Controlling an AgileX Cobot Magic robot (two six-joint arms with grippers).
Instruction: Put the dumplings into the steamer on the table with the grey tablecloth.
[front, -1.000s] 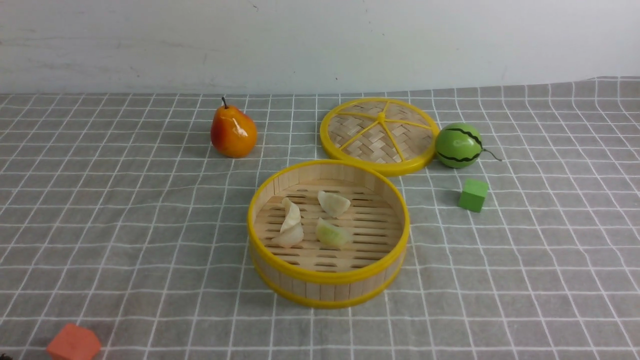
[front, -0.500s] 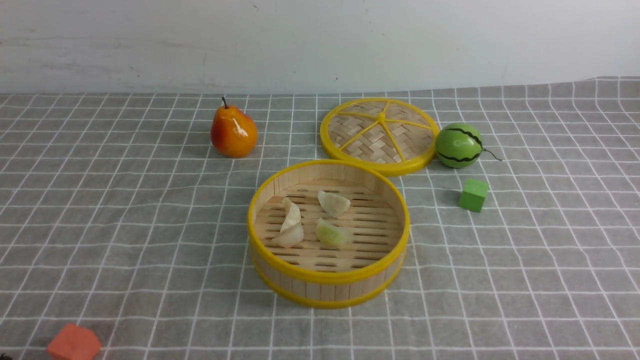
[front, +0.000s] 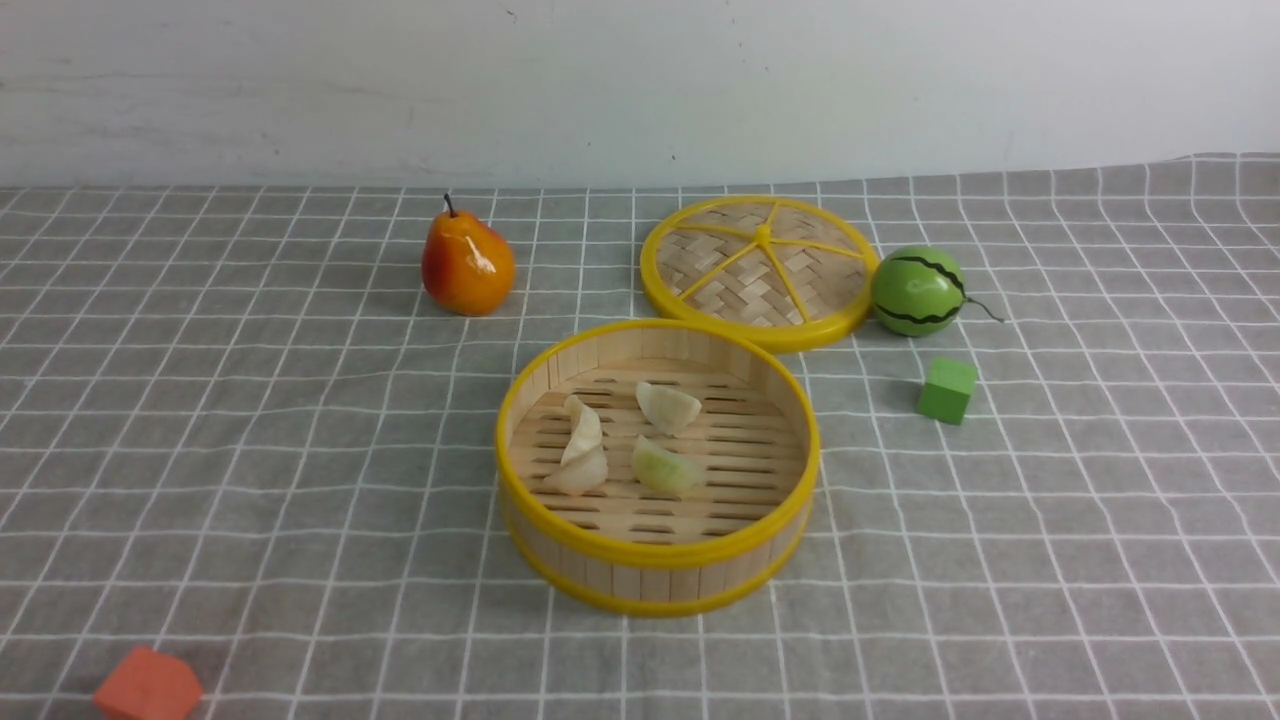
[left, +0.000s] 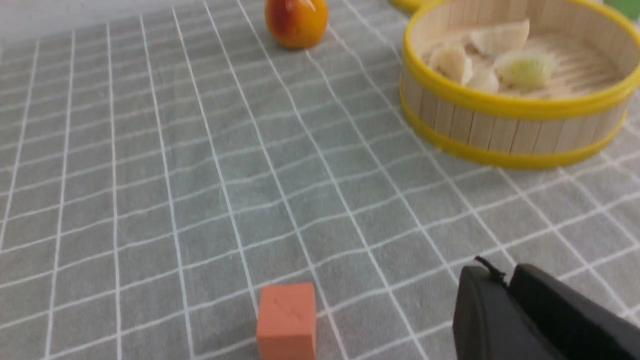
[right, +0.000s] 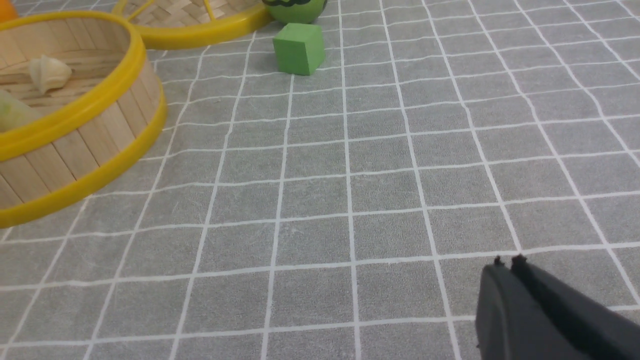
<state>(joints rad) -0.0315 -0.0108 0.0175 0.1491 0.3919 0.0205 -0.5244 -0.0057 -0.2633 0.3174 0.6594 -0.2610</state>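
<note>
The steamer (front: 655, 575) stands on the grey tablecloth (front: 250, 450) at the middle of the table. Several dumplings lie on its slat floor: two pale ones touching at the left (front: 582, 455), one pale one at the back (front: 668, 406), and a yellow-green one (front: 662, 466). The steamer also shows in the left wrist view (left: 510, 130) and the right wrist view (right: 75, 145). My left gripper (left: 502, 275) is shut and empty, over the cloth near the table's front. My right gripper (right: 507, 262) is shut and empty, over bare cloth to the right of the steamer. Neither arm shows in the front view.
The flat woven lid (front: 760, 270) lies behind the steamer. A toy watermelon (front: 917, 290) and a green cube (front: 946, 390) sit at the right, a pear (front: 466, 262) at the back left, and an orange block (front: 148, 686) at the front left.
</note>
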